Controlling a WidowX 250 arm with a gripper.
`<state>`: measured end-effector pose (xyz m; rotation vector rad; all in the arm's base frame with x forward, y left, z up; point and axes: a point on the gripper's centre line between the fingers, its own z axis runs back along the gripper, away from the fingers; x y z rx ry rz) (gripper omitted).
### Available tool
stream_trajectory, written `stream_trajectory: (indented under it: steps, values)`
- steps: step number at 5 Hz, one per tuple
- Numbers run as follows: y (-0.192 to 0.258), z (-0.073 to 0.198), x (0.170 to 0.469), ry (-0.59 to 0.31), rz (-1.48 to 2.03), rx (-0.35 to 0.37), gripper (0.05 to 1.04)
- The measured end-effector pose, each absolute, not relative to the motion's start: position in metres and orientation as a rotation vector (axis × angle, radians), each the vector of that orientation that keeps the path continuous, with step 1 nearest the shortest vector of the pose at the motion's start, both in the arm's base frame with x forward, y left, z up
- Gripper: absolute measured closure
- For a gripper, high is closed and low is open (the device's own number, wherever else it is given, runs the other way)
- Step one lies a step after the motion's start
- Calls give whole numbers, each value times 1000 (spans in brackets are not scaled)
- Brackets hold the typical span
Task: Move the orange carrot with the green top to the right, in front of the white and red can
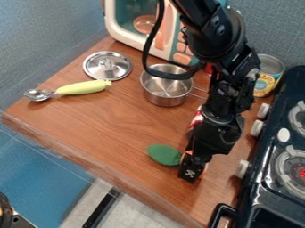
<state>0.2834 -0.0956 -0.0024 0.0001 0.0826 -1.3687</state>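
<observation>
The hand (pixel 191 172) is seen low over the wooden surface (pixel 113 129); whether it is wide or narrow cannot be told. An orange piece (pixel 206 168) is partly covered by it. Just beside, at its ten o'clock, a green leaf-shaped thing (pixel 162 154) is found; toward eleven, a metal lid (pixel 97 68) is placed.

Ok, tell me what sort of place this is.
It looks like a play kitchen set up for a robot arm: a small stove with knobs, a toy-like microwave and a little metal pot share the space.
</observation>
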Motion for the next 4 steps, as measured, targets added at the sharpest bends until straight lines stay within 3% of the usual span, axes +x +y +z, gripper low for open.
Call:
stream_trajectory:
  steps: [1, 2, 3, 4]
  values:
    - [-93, 1, 282, 99, -1323, -46, 84]
    - [-91, 15, 285, 70, -1306, -35, 84]
    - [-91, 48, 292, -32, -1273, -86, 84]
    - [-86, 69, 296, -85, -1258, -46, 84]
